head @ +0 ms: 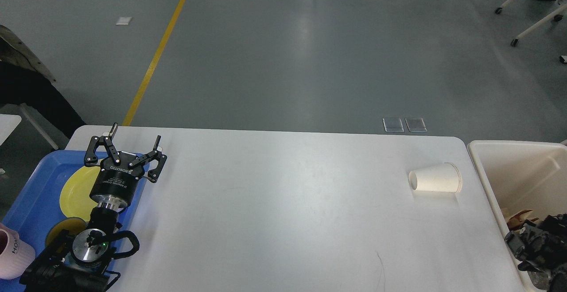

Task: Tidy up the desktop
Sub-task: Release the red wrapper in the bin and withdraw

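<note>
The white desktop [283,212] fills the lower half of the head view. A white paper cup [436,179] lies on its side near the right end, mouth to the right. My left gripper [136,134] is open and empty, fingers spread, above the far right corner of the blue tray [31,203], far from the cup. A dark mass [538,247] at the lower right, over the cream-white bin [509,154], looks like my right arm's end; its fingers cannot be told apart.
The blue tray at the left holds a yellow plate [77,190], a small yellow dish [62,230] and a pink cup [13,252]. A brown scrap [518,219] lies in the bin. Grey floor with a yellow line [155,61] lies beyond the table's far edge.
</note>
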